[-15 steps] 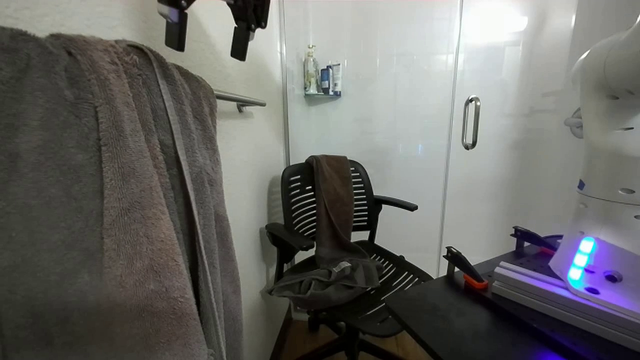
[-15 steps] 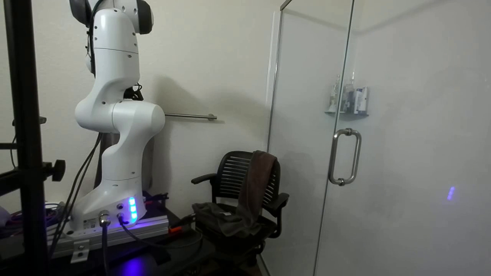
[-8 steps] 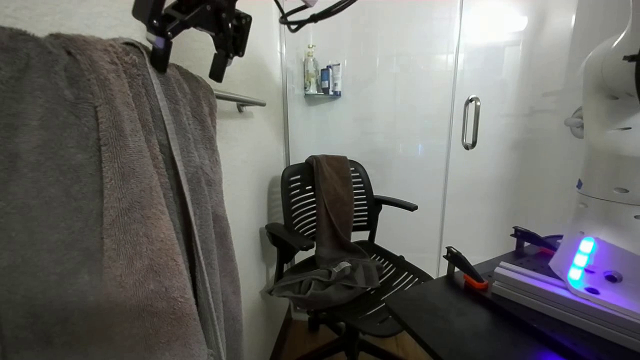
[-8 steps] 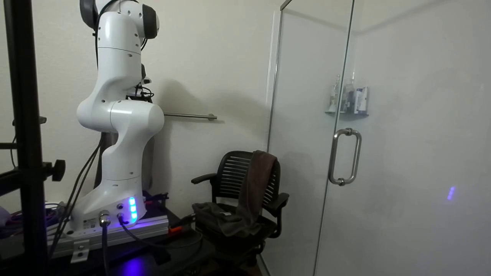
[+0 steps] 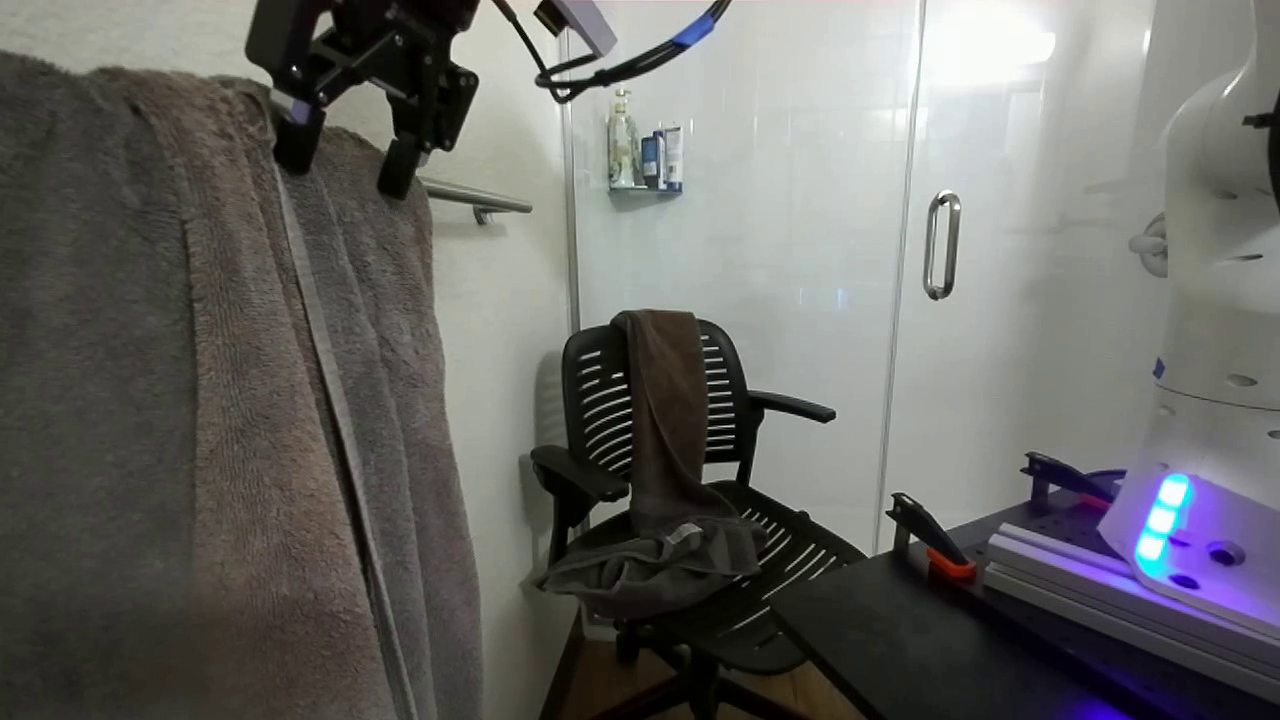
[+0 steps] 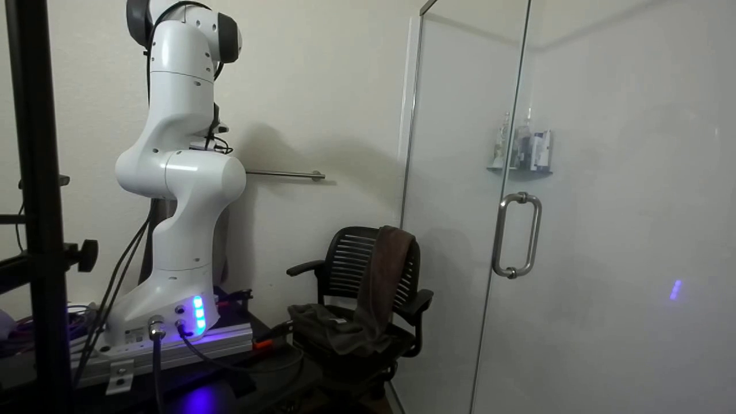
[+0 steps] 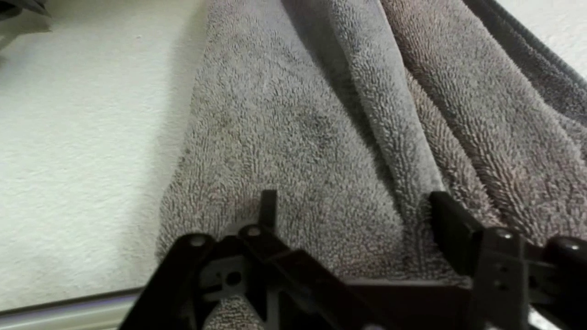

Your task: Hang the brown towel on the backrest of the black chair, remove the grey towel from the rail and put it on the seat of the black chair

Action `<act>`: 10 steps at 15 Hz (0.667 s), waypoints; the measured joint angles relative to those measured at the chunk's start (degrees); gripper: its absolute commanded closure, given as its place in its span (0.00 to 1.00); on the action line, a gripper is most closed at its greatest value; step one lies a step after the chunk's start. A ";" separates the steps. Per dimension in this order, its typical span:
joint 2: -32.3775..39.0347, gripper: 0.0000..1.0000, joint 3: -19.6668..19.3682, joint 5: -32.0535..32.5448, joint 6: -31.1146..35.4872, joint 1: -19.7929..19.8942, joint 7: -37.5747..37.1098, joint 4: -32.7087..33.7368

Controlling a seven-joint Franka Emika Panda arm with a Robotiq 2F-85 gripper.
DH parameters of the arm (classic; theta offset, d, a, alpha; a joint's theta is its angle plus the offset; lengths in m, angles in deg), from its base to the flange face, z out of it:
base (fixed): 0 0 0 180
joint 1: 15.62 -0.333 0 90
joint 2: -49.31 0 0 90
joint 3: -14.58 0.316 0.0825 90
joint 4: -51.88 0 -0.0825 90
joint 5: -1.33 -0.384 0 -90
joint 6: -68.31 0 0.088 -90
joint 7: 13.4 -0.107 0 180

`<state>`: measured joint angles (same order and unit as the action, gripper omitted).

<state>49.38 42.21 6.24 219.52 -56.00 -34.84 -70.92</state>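
The grey towel (image 5: 250, 450) hangs in thick folds over the rail (image 5: 475, 197); it fills the wrist view (image 7: 284, 119). My gripper (image 5: 345, 165) is open at the top of the towel, near the rail; in the wrist view its fingers (image 7: 353, 199) stand wide apart, the right one against a fold. Nothing is held. The brown towel (image 5: 668, 400) hangs over the backrest (image 5: 595, 395) of the black chair (image 6: 351, 259), in both exterior views. A dark grey rumpled cloth (image 5: 650, 570) lies on the seat (image 5: 800, 560); I cannot tell whether it joins the brown towel.
The white wall (image 5: 510, 400) stands close behind rail and towel. A black table (image 5: 860, 620) with clamps (image 5: 930, 535) carries the arm's base, close to the chair. A glass shower door with a handle (image 6: 517, 236) and a shelf of bottles (image 5: 645, 150) are beyond the chair.
My gripper has come down from above the grey towel to its top, moving left in the exterior view, and stays open. The towel's upper folds have shifted slightly left. Chair and brown towel are unchanged.
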 measured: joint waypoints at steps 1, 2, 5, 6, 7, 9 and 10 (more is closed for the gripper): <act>0.00 0.56 0.16 -0.19 0.19 -0.05 0.38 0.00; -0.01 0.62 0.31 -0.24 0.38 -0.10 0.69 0.00; -0.09 0.84 0.79 -0.26 1.03 -0.31 0.99 -0.04; -0.15 0.40 0.93 -0.24 1.21 -0.37 0.99 -0.08; -0.21 0.43 1.01 -0.19 1.23 -0.43 0.99 -0.10; -0.31 0.36 1.01 1.71 0.48 -0.43 -0.46 -0.08; -0.39 0.29 1.01 4.02 -0.65 -0.43 -1.94 0.03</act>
<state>48.99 43.22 10.26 218.87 -56.43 -36.78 -70.89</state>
